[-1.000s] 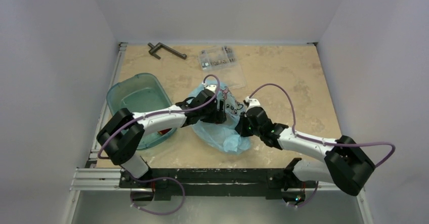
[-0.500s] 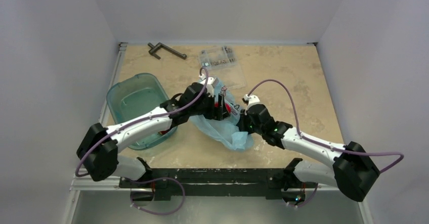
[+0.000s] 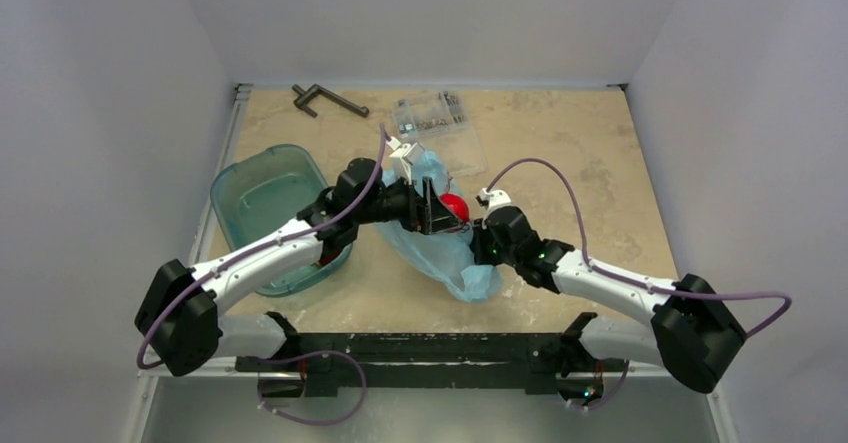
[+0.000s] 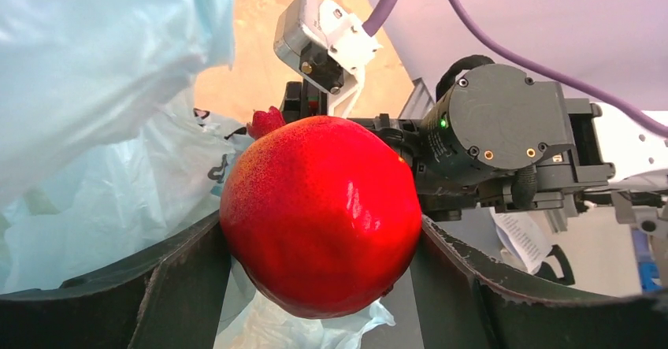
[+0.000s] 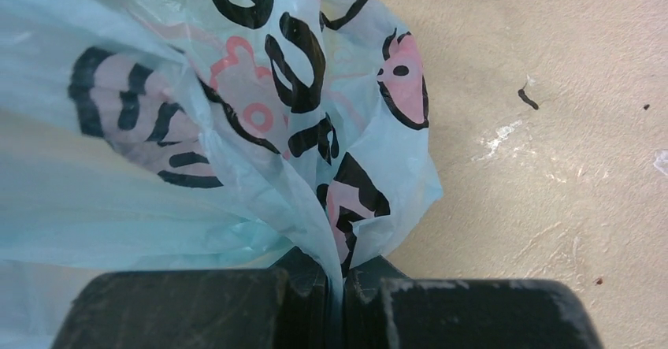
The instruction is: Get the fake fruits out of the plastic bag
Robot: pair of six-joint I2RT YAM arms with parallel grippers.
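Note:
My left gripper (image 3: 446,213) is shut on a glossy red fake fruit (image 3: 455,207) with a small crown, held above the light-blue plastic bag (image 3: 440,253). In the left wrist view the red fruit (image 4: 321,215) fills the space between my two dark fingers (image 4: 169,286), with bag plastic (image 4: 94,89) on the left. My right gripper (image 3: 481,239) is shut on a fold of the bag; in the right wrist view the bag (image 5: 197,128) with black and pink print is pinched at the jaws (image 5: 337,302). No banana or green piece shows.
A teal translucent tub (image 3: 272,208) stands at the left, under the left arm. A clear flat parts box (image 3: 437,123) and a dark metal tool (image 3: 328,98) lie at the back. Tan tabletop (image 3: 580,153) lies to the right.
My left gripper has come up out of the bag with the red fruit in it and moved slightly back and right. The bag has shifted slightly. My right gripper keeps its pinch.

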